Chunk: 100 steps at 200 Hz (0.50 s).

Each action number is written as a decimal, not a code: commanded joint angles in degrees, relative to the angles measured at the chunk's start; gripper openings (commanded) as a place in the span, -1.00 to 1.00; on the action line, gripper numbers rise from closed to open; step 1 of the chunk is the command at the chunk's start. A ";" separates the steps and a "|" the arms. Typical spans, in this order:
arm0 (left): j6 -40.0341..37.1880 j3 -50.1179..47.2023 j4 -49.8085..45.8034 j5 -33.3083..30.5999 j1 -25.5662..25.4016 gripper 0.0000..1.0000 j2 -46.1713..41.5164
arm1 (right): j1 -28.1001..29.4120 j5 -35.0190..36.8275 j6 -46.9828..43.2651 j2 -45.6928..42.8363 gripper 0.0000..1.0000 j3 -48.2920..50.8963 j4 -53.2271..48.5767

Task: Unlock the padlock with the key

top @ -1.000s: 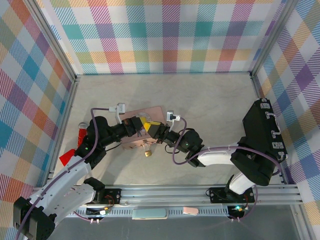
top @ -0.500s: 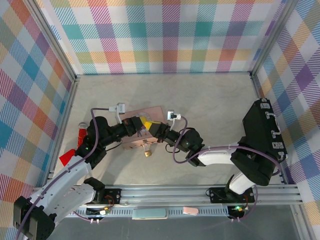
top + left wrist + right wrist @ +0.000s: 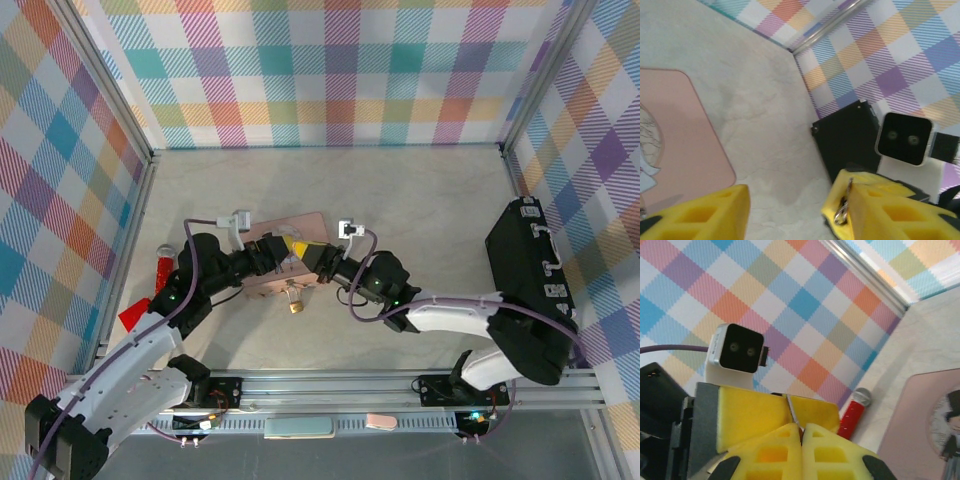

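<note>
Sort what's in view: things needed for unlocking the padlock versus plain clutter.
For the job:
padlock, at the near edge of the pink tin
key, pinched in the right gripper, jaws shut

Lying about:
that pink tin
toy microphone
red triangular piece
black case

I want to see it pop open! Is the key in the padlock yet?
Not in. The right gripper pinches the key between shut fingers; the padlock sits apart by the tin.
</note>
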State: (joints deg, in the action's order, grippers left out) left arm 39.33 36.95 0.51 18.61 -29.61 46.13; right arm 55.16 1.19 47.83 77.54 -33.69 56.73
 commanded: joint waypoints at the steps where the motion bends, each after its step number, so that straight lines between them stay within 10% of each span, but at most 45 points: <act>1: -3.37 2.47 -9.03 -5.74 -0.06 0.23 -1.98 | -0.31 3.10 -6.86 -5.86 -1.00 0.39 -11.07; 60: -7.20 13.48 -40.85 -16.19 -0.54 0.39 5.46 | -0.31 6.36 -16.89 -20.13 -1.00 1.31 -38.53; 100: -5.65 8.66 -41.83 -17.49 -7.48 0.38 3.71 | -0.09 7.11 -15.73 -25.70 -1.00 5.49 -45.18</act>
State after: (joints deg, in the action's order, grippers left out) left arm 33.58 48.51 -35.27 3.75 -33.06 51.96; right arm 55.07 6.90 33.34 54.17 -31.18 19.42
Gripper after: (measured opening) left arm 0.692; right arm 0.050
